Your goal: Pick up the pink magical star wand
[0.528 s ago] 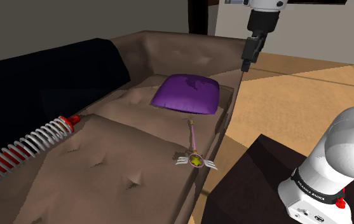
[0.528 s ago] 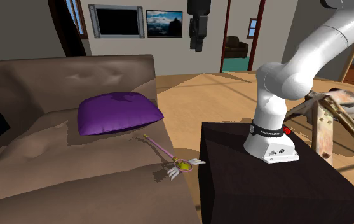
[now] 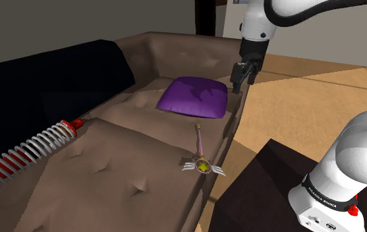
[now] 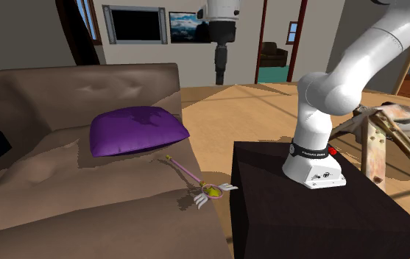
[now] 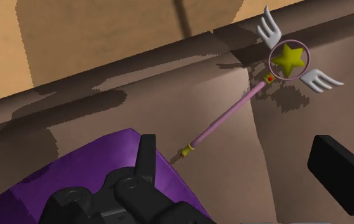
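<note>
One slender pink wand with a yellow star and white wings lies on the brown sofa's seat beside its front edge — long axis roughly along that edge, handle tip toward the purple cushion, star pointing away. Black gripper — fingers wide apart, empty — hangs high to the right of the cushion.

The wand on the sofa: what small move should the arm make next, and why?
Probably bring the tool left, in over the sofa seat, and down, until it is over the pink handle of the wand. The tool hangs open, high to the right of the purple cushion, while the wand lies untouched on the sofa seat, between cushion and stand.
</note>
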Robot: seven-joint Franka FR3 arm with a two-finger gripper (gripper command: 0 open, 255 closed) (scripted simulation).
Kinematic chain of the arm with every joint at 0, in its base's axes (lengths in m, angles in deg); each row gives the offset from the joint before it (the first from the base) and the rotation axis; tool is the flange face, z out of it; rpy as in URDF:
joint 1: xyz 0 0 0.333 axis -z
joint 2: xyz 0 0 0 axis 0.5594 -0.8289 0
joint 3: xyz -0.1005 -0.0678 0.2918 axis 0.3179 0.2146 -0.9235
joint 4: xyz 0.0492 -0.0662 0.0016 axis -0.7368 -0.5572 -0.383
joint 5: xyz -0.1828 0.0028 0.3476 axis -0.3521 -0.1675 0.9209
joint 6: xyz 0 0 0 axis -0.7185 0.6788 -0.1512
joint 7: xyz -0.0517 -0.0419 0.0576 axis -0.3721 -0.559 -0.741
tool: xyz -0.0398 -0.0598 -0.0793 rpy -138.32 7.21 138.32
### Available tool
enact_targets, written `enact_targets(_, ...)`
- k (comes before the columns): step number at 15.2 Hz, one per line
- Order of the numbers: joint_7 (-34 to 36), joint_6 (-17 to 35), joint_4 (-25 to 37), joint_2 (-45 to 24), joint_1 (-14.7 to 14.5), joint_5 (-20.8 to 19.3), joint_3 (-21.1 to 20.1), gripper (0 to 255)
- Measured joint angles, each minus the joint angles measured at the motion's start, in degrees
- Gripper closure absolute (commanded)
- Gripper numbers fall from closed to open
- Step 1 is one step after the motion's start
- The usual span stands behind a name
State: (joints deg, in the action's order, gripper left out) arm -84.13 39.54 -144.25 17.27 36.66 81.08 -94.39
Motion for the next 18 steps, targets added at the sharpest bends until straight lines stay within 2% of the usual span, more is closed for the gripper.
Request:
enact_targets(5, 11.06, 10.42, -5.31, -5.43, 1.53, 2.42, -4.93, 0)
enact_targets(11, 25.03, 21.75, -6.18, -16.28, 3.98, 3.43, -10.94, 0)
enact_targets(15, 34.83, 30.06, -5.76, -25.45, 6.30, 1.78, -14.31, 0)
enact_targets(18, 43.13, 35.19, -4.27, -32.63, 7.92, -1.12, -16.22, 0)
